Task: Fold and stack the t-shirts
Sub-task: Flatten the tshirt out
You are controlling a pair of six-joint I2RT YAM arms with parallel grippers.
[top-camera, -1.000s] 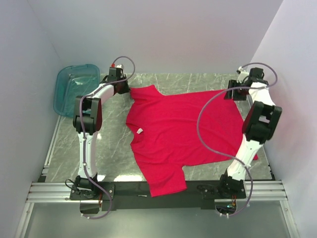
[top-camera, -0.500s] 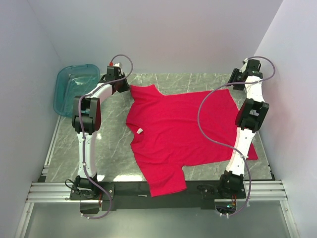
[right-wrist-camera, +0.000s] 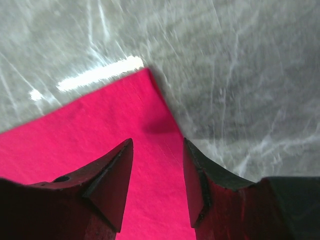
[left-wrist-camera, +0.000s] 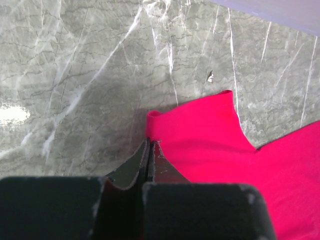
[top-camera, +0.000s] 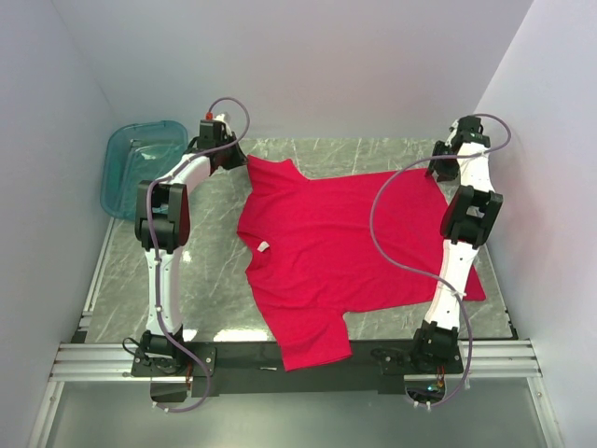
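1. Right gripper (right-wrist-camera: 157, 142): spread, one finger over the shirt's (top-camera: 326, 252) far hem corner, the other over bare table (right-wrist-camera: 240, 75).
2. Left gripper (left-wrist-camera: 150, 145): pressed together at the far sleeve's edge; cloth nipped or not, cannot tell.
3. Shirt: flat on the table, long axis left to right, collar left, hem right.

Soft, even light fills the top view with only faint shadows, while white glare marks the surface (left-wrist-camera: 75, 75) at nine o'clock in the left wrist view and at eleven o'clock in the right wrist view, where the marble smears with blur and a small shadow dims the t-shirt (right-wrist-camera: 75, 135) at the centre.
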